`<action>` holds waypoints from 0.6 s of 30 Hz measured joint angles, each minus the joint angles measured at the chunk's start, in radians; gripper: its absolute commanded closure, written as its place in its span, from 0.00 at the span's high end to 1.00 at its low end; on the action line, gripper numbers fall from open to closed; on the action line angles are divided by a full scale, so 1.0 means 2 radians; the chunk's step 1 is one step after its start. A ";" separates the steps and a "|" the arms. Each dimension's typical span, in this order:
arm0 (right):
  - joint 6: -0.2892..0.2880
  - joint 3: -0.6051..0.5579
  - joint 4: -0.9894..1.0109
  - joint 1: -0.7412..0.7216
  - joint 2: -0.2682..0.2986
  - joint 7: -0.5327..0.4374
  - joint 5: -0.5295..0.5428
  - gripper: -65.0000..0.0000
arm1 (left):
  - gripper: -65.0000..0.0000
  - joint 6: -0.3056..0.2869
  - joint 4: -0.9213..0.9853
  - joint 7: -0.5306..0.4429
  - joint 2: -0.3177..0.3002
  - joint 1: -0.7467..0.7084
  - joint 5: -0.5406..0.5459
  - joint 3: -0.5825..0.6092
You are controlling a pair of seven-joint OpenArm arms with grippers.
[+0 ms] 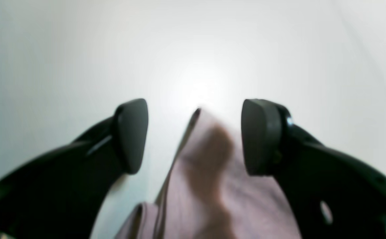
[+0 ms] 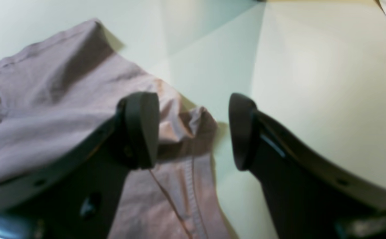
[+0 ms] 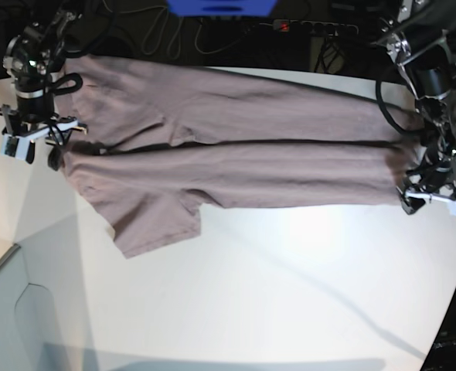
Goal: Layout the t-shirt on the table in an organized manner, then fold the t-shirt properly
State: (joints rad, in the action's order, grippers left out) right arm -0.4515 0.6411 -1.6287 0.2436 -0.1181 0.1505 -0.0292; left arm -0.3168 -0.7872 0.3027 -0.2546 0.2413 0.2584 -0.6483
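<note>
Shirt (image 3: 236, 147) lies stretched across the desk (image 3: 290, 294), long axis running arm to arm. Left pincer (image 1: 194, 136) is wide open w/ a cloth corner poking up between the jaws, not pinched. Right pincer (image 2: 193, 131) is open too, jaws astride a bunched edge at its end. Each arm sits at its own end; neither's gripping.

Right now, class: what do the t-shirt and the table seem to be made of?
The t-shirt: soft knit fabric, probably cotton; it creases and shows stitched hems, matte mauve. The table: smooth hard white board, perhaps laminate; faint glare on it.
</note>
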 measured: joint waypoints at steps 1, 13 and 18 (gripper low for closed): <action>0.000 0.000 0.000 0.000 0.000 0.000 0.000 0.52 | 0.65 0.000 0.009 0.000 0.001 0.004 -0.011 0.000; 0.000 0.000 0.000 0.002 0.000 0.000 0.000 0.52 | 0.65 -0.001 0.071 -0.062 0.003 0.027 -0.035 -0.001; 0.000 0.000 0.000 0.002 0.001 0.000 0.000 0.52 | 0.65 0.000 0.085 -0.083 0.000 0.029 -0.036 0.018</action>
State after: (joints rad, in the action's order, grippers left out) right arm -0.4515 0.6411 -1.6291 0.2478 -0.1169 0.1497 -0.0288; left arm -0.3176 -0.6174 0.1371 -0.2550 0.2985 0.1867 -0.6128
